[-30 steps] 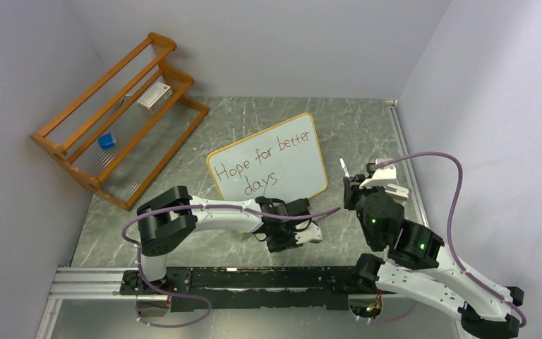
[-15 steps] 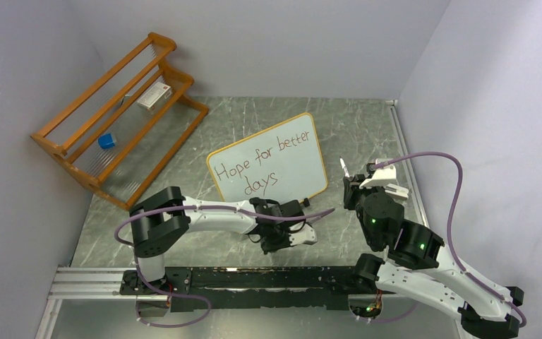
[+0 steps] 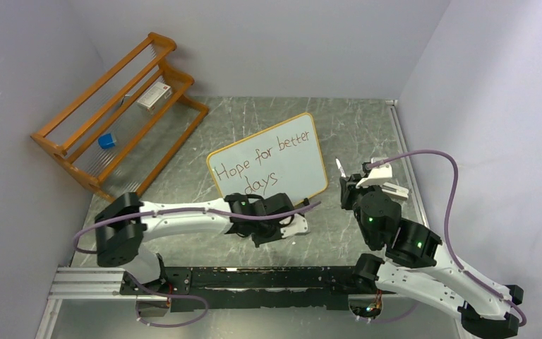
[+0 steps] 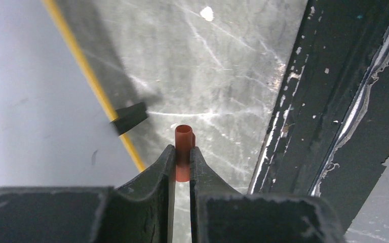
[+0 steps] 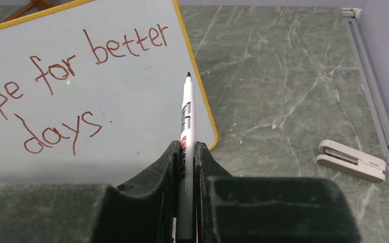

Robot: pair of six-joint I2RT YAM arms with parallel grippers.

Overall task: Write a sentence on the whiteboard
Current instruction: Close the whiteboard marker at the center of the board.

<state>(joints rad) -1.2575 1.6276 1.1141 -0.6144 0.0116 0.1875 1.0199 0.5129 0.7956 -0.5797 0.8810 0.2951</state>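
Note:
The whiteboard (image 3: 268,159) stands tilted at mid-table on small black feet (image 4: 129,118). It bears the sentence (image 3: 257,169) "Hope for better days" in two slanted rows of reddish-brown ink, partly seen in the right wrist view (image 5: 76,86). My right gripper (image 3: 346,186) is shut on a white marker (image 5: 186,126), uncapped, tip up and just off the board's right edge. My left gripper (image 3: 293,227) sits low in front of the board's lower edge. It is shut on a red marker cap (image 4: 183,147).
An orange wooden rack (image 3: 120,113) at the back left holds a blue cube (image 3: 106,141) and a white box (image 3: 154,95). A small white stapler-like object (image 5: 351,160) lies on the table right of the right gripper. The black base rail (image 4: 334,101) runs along the near edge.
My left arm has swung back to the left, carrying the gripper and cap leftward along the board's lower edge. My right gripper with the marker shifted slightly left.

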